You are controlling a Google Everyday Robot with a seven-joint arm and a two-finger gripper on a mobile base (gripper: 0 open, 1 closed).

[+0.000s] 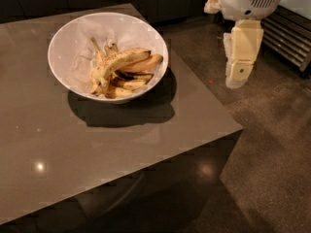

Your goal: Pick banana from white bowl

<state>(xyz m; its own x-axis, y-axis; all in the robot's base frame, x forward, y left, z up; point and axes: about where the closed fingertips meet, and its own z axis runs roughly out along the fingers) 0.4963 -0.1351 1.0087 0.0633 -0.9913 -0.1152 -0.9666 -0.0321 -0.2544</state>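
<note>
The white bowl (65, 38) stands on the far part of a grey-brown table and is lined with crumpled white paper. Several bananas lie in it. The banana (119, 60), long, curved, pale yellow and freckled, lies on top of the pile. A smooth orange-yellow banana (148, 63) lies just to the right of it, and smaller dark-blotched bananas (127, 80) lie beneath. My gripper (239, 67) hangs at the upper right, cream-coloured, pointing down, off the table's right edge and well to the right of the bowl. It holds nothing that I can see.
The table (97, 144) ends at a right edge and a near corner (238, 127). A dark speckled floor (272, 169) lies to the right. A slatted metal rack (289, 35) stands at the far right. Dark cabinets run along the back.
</note>
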